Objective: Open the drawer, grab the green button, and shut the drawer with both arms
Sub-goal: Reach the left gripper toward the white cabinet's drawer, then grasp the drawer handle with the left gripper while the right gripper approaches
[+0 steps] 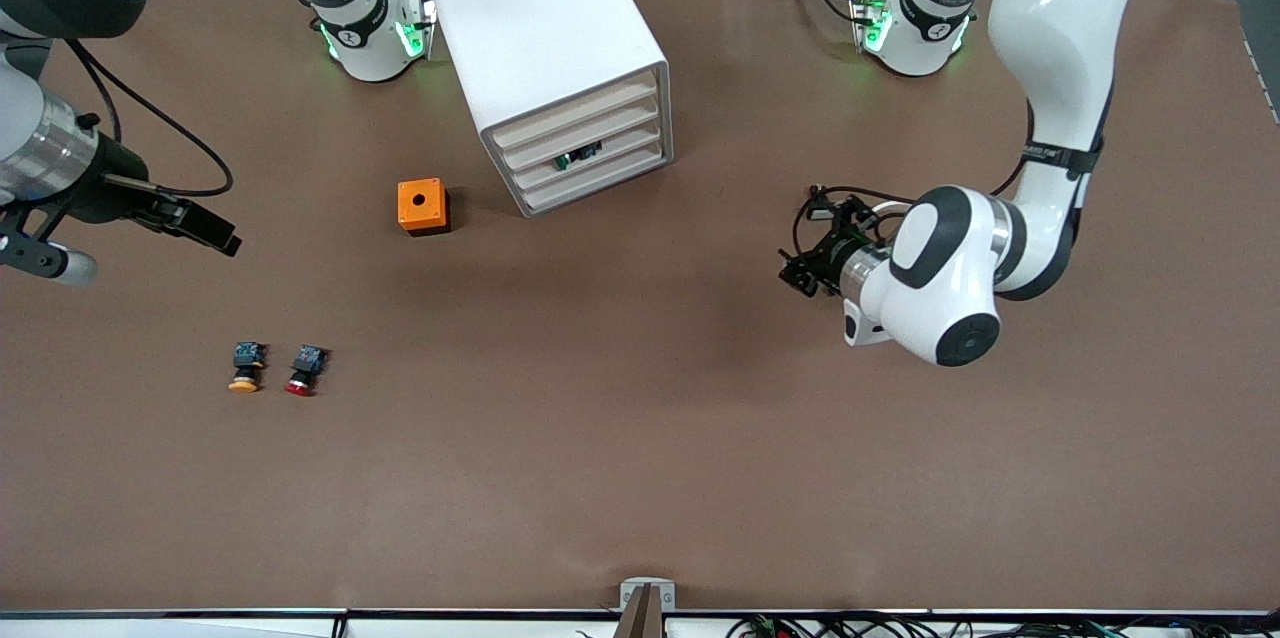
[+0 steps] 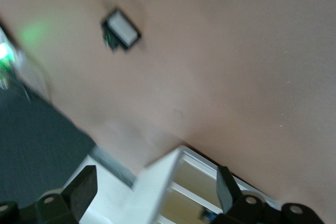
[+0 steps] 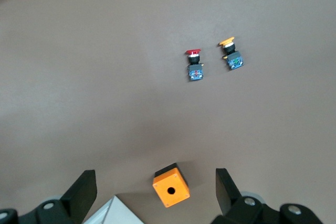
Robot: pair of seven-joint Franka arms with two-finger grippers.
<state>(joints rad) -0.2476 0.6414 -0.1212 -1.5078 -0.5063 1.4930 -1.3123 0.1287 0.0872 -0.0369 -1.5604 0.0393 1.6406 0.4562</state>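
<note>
The drawer point(image 1: 592, 156), third down in the white cabinet point(image 1: 545, 38), looks light and smooth, so its front lip seems the best place to grip. The left gripper point(image 1: 800, 268) hovers over the table toward the left arm's end from the cabinet, and the right gripper point(image 1: 205, 226) toward the right arm's end; both have their fingers spread, empty.

button point(image 1: 578, 157): glimpsed through drawer point(image 1: 592, 156) front, cap colour unreadable
cabinet point(image 2: 157, 192): blurred, cropped at edge
left gripper: fingertips only, body cropped

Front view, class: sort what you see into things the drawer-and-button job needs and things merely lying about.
Job:
- drawer, third from top
- green button inside it
- left tool, open
- right tool, open

Lying about:
- orange box
- yellow-capped button
- red-capped button
</note>
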